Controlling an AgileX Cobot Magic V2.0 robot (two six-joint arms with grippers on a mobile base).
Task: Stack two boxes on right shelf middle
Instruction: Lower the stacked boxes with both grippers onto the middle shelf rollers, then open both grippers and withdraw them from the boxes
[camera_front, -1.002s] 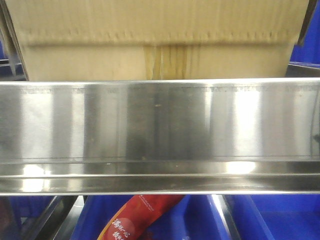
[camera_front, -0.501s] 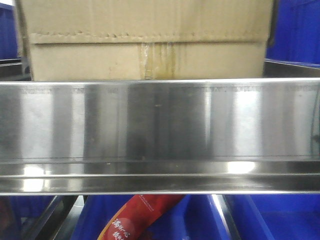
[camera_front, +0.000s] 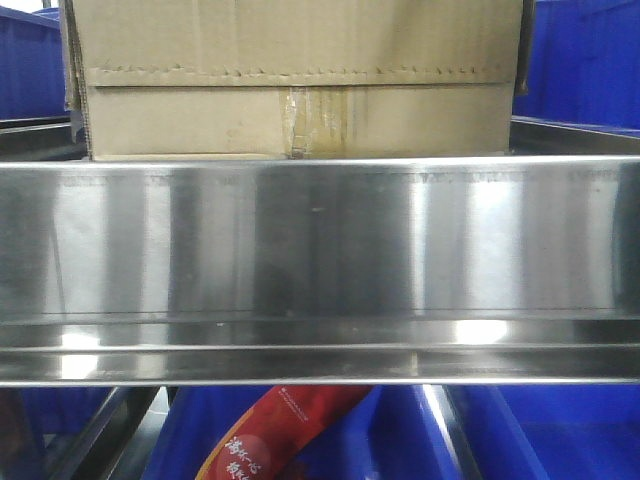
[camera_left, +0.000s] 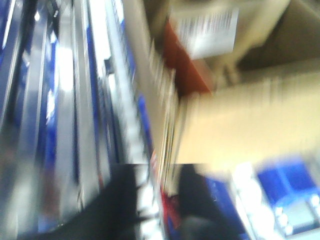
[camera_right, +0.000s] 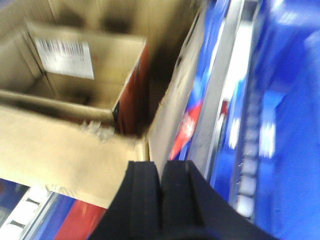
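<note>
1. One box (camera_front: 295, 75) is all you can make out in the front view. It sits just behind the wide shiny lip of the shelf (camera_front: 320, 250), with its lower edge meeting the lip's top line, so judge it as resting on that shelf level or very nearly so.

2. Your box faces you squarely: the serrated flap edge runs level from left to right, the tape strip (camera_front: 320, 120) stands upright at the middle seam, and the long axis lies along the shelf front, parallel to the lip.

3. You cannot see the top of the box in the front view, so you cannot tell whether a second box is already on it. Treat the stack as unconfirmed and likely still to be finished.

4. Your right gripper (camera_right: 161, 192) shows its two black fingers pressed together with nothing between them. It hangs beside the wall of an open box (camera_right: 75, 145), which has a barcode label (camera_right: 65, 57) on an inner flap.

5. Your left gripper (camera_left: 150, 200) is badly blurred. You cannot tell how far its jaws are spread or whether they hold anything.

6. Below the shelf you see blue bins (camera_front: 560, 440) and a red packet (camera_front: 280, 430), well apart from the box.
</note>
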